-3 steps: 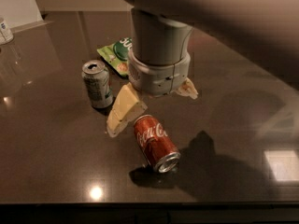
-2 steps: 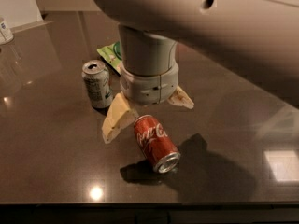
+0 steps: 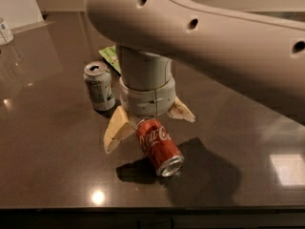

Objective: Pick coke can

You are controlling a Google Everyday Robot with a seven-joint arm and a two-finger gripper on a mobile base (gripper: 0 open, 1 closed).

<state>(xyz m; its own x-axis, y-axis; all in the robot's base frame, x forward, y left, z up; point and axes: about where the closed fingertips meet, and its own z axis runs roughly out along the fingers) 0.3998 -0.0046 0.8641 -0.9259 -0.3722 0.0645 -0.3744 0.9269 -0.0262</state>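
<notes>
– Red and silver, lying down: is that the coke can [image 3: 159, 147]?

– Yes. It is on its side on the dark counter [image 3: 47, 171], near the middle of the front edge. Its silver end points at that edge and a little to the right, and the white script faces up.

– And the gripper [image 3: 150, 130]?

– Right above the can's far end, hanging from a thick pale wrist. The two cream fingers [image 3: 116, 130] are spread wide. One slants down just to the left of the can, the other sticks out behind it to the right, and the can's far end sits between them. Nothing is clamped. Whether the left finger touches the can, I cannot tell.

– What else is on the counter?

– A silver can [image 3: 99, 86], upright with its top opened, stands farther back and toward the left edge, apart from the coke can. Behind it a green packet [image 3: 109, 57] lies flat, partly hidden by the wrist. A small white container [image 3: 5, 31] is at the far left corner.

– The big pale shape on top?

– The arm [image 3: 214, 37], running from the upper right across to the wrist. Its shadow falls on the counter, just right of the coke can.
</notes>
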